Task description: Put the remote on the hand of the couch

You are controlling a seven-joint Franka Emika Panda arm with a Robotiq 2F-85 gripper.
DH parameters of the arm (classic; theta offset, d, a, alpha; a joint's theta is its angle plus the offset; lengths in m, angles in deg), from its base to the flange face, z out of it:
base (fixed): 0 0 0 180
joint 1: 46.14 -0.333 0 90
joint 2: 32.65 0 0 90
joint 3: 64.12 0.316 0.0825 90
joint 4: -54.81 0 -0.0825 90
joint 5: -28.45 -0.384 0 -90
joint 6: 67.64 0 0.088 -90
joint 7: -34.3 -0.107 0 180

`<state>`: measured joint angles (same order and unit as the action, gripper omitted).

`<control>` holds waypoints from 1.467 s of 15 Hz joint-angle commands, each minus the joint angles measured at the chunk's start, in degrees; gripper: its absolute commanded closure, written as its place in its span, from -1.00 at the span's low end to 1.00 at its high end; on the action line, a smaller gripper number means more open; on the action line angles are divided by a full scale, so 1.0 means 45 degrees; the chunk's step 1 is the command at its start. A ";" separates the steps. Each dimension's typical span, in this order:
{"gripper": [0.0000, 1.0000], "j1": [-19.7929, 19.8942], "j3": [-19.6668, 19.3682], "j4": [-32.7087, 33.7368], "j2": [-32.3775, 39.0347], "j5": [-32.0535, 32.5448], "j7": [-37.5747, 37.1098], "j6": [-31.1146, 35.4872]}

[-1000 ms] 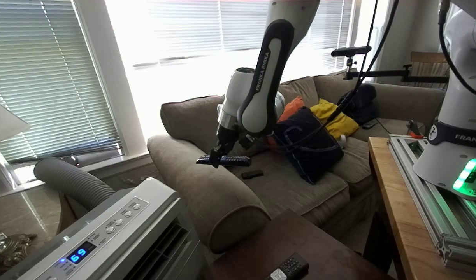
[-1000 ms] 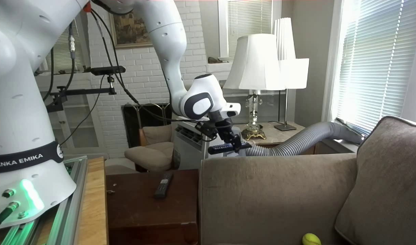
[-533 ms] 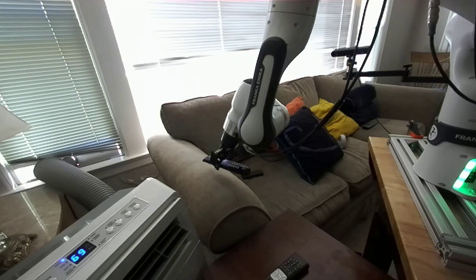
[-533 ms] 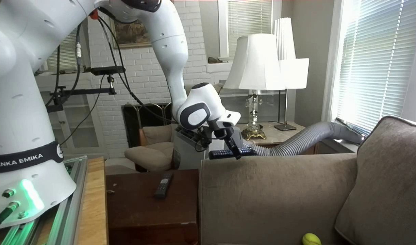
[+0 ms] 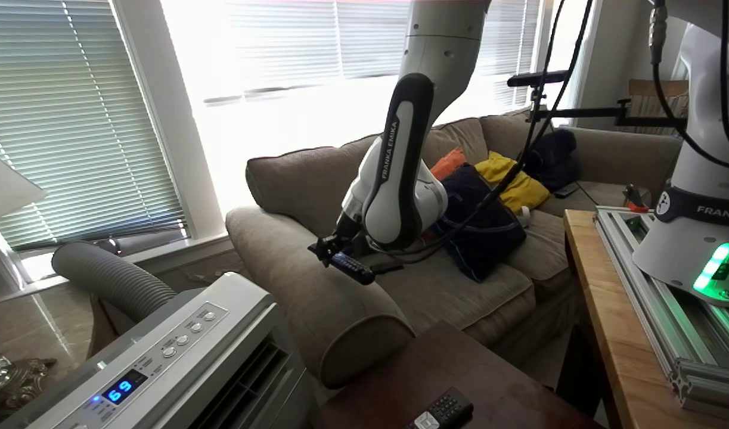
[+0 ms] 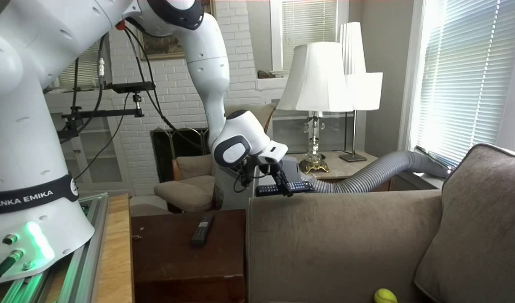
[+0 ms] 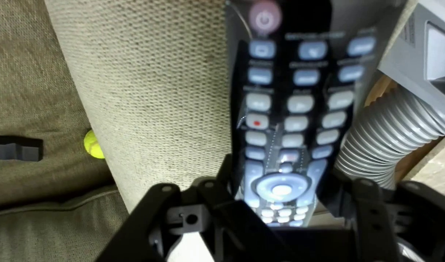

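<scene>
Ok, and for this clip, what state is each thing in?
Gripper, closed on the remote.
Remote, held buttons up over the armrest; contact unclear.
Air conditioner, on, display showing 69.
Robot base light, glowing green.
Window blind above the hose, lowered.
Handset, lying keypad up on the brown table.
Tennis ball, lying on the couch seat.
Lamp, lit or not unclear.

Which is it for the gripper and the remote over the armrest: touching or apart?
Touching: the wrist view shows the gripper closed on the remote from both sides, no gap showing at either long edge.
</scene>
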<state>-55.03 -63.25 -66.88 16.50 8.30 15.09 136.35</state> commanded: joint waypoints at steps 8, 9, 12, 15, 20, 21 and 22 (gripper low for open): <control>0.45 -0.0897 -0.0424 0.1122 0.1065 -0.1494 0.0120 0.0902; 0.45 -0.0940 -0.0461 0.1228 0.1181 -0.1562 0.0134 0.0905; 0.45 -0.0980 -0.0426 0.1429 0.1373 -0.1522 0.0186 0.0898; 0.45 -0.0783 -0.0490 0.1925 0.1566 -0.1380 0.0251 0.0719; 0.45 -0.0692 -0.0519 0.2254 0.1718 -0.1372 0.0269 0.0762; 0.45 -0.0596 -0.0567 0.2503 0.1837 -0.1319 0.0280 0.0668; 0.45 -0.0626 -0.0592 0.2590 0.1908 -0.1343 0.0291 0.0624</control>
<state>-58.16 -65.77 -58.43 23.03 3.64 15.11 139.13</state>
